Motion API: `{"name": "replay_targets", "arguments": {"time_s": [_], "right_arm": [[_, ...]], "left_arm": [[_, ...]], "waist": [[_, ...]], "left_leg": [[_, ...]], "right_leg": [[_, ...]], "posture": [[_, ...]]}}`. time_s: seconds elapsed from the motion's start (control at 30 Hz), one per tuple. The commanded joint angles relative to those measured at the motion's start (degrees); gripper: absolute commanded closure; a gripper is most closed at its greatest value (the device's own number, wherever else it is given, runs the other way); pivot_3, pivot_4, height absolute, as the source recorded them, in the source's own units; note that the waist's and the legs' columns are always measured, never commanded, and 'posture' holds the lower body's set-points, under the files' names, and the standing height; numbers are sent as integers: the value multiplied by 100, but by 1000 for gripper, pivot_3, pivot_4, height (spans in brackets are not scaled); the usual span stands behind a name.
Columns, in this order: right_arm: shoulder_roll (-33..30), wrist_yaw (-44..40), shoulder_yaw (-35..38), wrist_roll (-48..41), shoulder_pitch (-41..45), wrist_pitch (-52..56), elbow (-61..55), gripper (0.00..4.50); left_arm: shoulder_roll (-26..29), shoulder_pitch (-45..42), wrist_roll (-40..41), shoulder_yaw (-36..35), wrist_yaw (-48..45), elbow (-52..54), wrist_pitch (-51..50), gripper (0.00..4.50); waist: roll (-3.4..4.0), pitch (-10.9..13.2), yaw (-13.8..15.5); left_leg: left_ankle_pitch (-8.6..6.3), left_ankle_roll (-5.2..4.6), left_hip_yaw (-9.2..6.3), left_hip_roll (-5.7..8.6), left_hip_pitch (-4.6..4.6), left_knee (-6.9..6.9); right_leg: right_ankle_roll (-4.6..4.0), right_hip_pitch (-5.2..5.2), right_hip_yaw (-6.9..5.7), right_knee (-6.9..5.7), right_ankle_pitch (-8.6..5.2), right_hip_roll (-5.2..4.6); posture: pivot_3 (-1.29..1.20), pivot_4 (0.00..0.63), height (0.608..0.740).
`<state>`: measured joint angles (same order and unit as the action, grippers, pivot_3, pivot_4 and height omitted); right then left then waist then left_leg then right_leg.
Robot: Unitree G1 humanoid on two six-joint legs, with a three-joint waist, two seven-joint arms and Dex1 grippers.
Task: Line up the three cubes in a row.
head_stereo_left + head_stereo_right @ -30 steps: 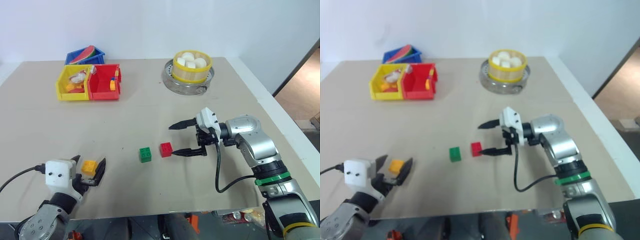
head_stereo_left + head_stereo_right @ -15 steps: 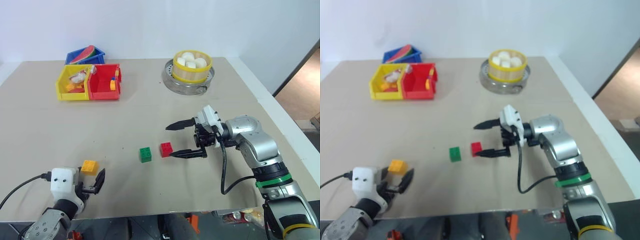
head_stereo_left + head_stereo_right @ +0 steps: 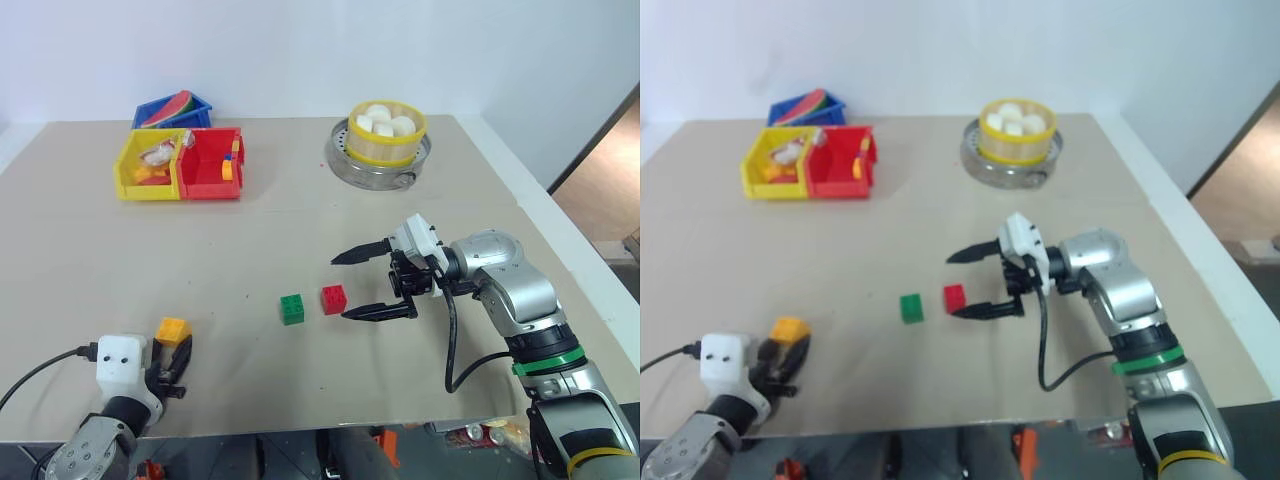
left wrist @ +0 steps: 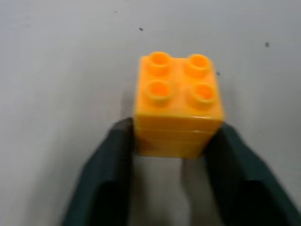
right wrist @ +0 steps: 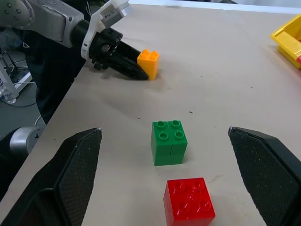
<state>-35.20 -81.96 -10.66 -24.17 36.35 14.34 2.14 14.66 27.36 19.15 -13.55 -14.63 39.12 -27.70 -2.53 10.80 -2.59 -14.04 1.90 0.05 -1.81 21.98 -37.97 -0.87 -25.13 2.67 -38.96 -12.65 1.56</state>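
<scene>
The yellow-orange cube [image 3: 173,330] sits on the table [image 3: 300,220] in the lower left of the left eye view. The left gripper [image 3: 176,355] is closed on it. In the left wrist view, its two black fingers [image 4: 110,174] press on the two sides of the cube, near its bottom. The cube's studs point up.

The green cube [image 3: 292,308] is near the middle of the left eye view, a bit below center. The red cube [image 3: 333,299] is just to its right, with a small gap between them. Both stand on the table with studs up. The yellow-orange cube is well apart from these two, off to the left and lower in the frame.

The right gripper [image 3: 361,285] is just right of the red cube. Its two fingers are spread wide and hold nothing. One finger tip is close to the red cube.

In the upper left of the frame stand a yellow bin [image 3: 128,180], a red bin [image 3: 205,185] and a blue bin [image 3: 150,114], the blue one behind the other two, with small toys inside. At the upper middle is a round metal pan [image 3: 350,165] with a yellow basket [image 3: 385,140] of white round things in it.
</scene>
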Motion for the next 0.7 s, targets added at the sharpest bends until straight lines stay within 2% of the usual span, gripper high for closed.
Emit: {"name": "replay_targets", "arguments": {"time_s": [0.03,0.27,0.43,0.53,0.7], "right_arm": [[-3,20,67,34,59,-104,-160,0],[-21,89,82,99,19,-140,-190,0],[-26,109,89,125,24,-167,-174,0],[-19,92,76,166,74,-240,-103,0],[34,69,57,246,214,-367,96,0]], "left_arm": [[137,-56,-105,208,-112,-7,63,3189],[513,-144,-259,288,-419,-68,234,3189],[1365,-603,61,219,-1537,-291,481,3189],[2180,-987,263,231,-2667,-555,729,3189],[3103,-1770,572,231,-4121,-1459,1101,3189]], "waist": [[0,0,8],[0,0,7],[3,2,2],[3,2,0],[5,4,-10]], "left_leg": [[0,0,0,3,0,0],[1,-2,2,6,1,-1],[1,-2,-4,-2,10,1],[1,-2,-2,-4,10,5],[1,-2,4,-9,6,25]], "right_leg": [[1,0,0,0,0,-4],[2,1,1,1,1,-9],[0,-6,-5,3,0,2],[2,-9,-5,3,1,4],[8,-15,-4,3,5,7]], "posture": [[0,150,740],[0,150,740],[0,150,740],[0,150,740],[0,150,740]]}}
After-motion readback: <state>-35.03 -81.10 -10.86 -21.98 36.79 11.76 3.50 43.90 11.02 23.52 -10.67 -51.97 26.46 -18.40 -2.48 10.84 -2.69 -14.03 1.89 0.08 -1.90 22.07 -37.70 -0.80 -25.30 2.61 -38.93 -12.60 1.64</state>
